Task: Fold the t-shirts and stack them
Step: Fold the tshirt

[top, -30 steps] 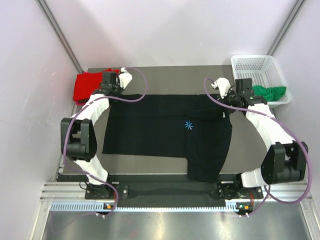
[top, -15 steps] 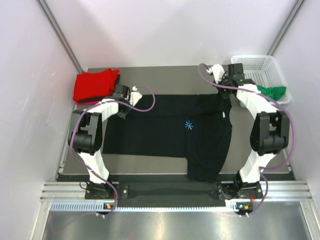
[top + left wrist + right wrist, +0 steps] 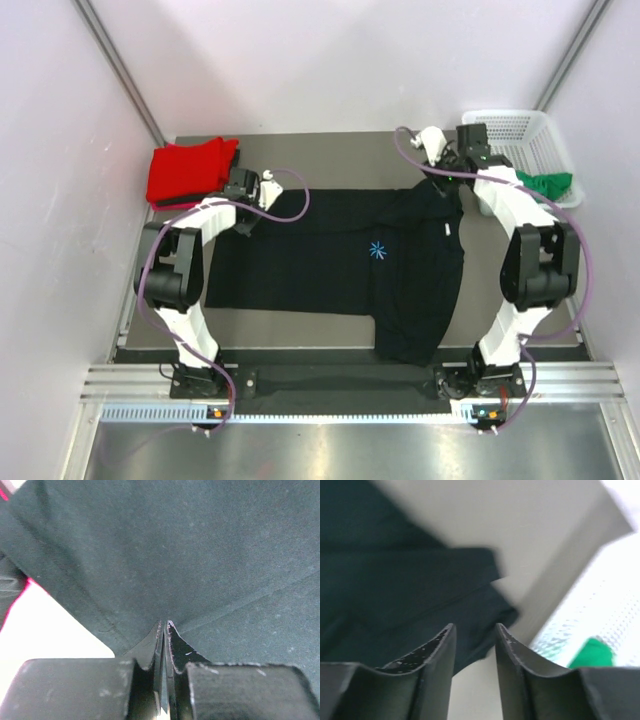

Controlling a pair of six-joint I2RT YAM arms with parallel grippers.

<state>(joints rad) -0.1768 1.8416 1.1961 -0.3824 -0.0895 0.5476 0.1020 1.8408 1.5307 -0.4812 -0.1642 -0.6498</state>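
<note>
Left tool (image 3: 165, 625) is now clenching on the black t-shirt (image 3: 340, 260). A second ago its jaws were partway apart over by the red t-shirt (image 3: 185, 170). Now, in the left wrist view, they're pressed together with a pucker of black cloth pinched at the tips, so I'm reading that as a grip on the far left corner.

Right tool (image 3: 474, 627) is going the other way. It was shut until half a second ago. Now its jaws are standing apart with nothing between them, and dark cloth and bare counter (image 3: 330, 150) are showing through the gap. It's hovering over the shirt's far right corner, just beside the basket (image 3: 505, 125), and isn't holding anything yet.

Both arms have swung in from where they were a second ago and have barely moved since half a second back.

The black t-shirt is lying spread flat across the middle of the counter, with one flap reaching toward the near edge. Only its far right corner has shifted across the three top views. The red t-shirt is sitting folded at the far left corner, touching or just beside the black one. I can't tell which. The green t-shirt (image 3: 545, 185) is in the basket at the far right. I'm not seeing a pink one.

My read is that I'm mid-setup for the next fold, with one corner secured and the other about to be. The fold hasn't started but there are folded clothes stacked at the far left, red on top.

Next, the right tool needs to come down and close on its corner before either arm lifts. If the left pulls alone, the shirt will probably skew or drag into the red one.
</note>
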